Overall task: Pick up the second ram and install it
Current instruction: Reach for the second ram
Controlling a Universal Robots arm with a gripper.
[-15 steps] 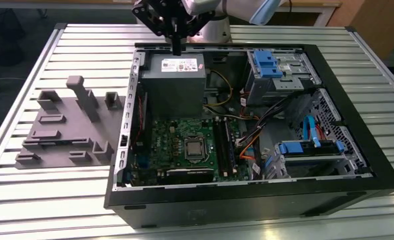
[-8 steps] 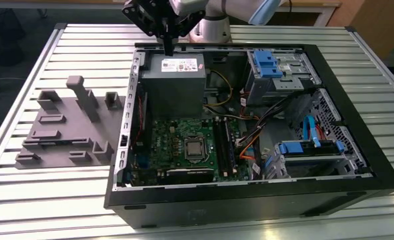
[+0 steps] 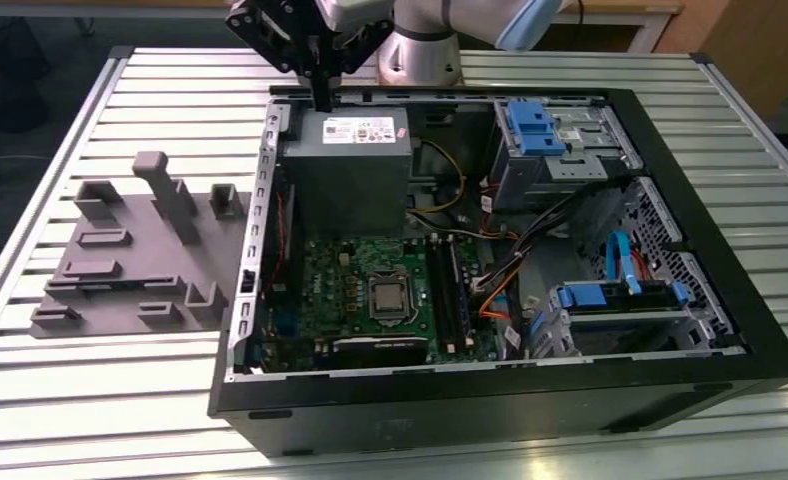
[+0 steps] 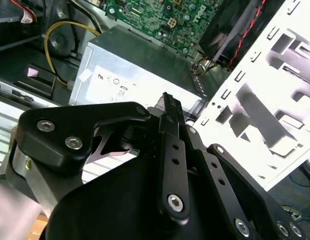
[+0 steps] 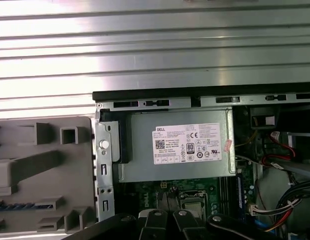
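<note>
Hanging above one power supply [image 3: 345, 170], the gripper [image 3: 322, 105] has two jaws pressed together; one second ram [image 5: 20, 205] lies well aside in one grey holder [image 5: 45, 165].

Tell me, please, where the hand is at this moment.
The hand hangs over the grey power supply, in the open computer case, toward the exterior view's left.
</note>
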